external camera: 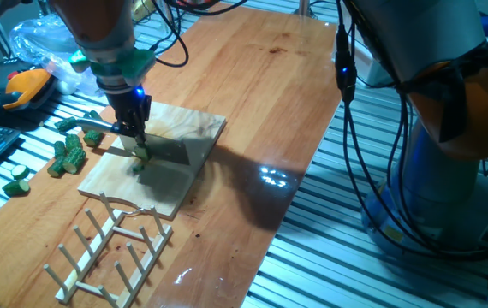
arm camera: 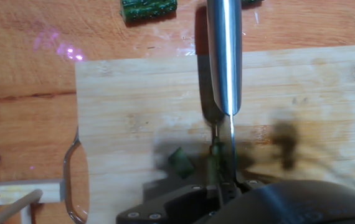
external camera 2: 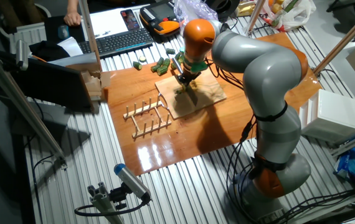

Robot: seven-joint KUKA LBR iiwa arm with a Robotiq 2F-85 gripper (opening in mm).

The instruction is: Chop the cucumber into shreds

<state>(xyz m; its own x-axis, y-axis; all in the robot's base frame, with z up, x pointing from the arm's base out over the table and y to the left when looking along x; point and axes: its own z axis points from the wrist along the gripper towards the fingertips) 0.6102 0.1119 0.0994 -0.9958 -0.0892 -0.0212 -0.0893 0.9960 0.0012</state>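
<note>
hand view: small green cucumber (arm camera: 180, 161) piece beside knife (arm camera: 225, 68) blade.

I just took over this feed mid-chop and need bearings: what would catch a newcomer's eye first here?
The gripper holds a knife, blade down on the pale wooden board at the table's middle. Beneath the blade lie small cucumber bits. A heap of dark-green knobbly chunks sits off the board near the table's edge, and a wooden dish rack lies at the board's other end.
</note>
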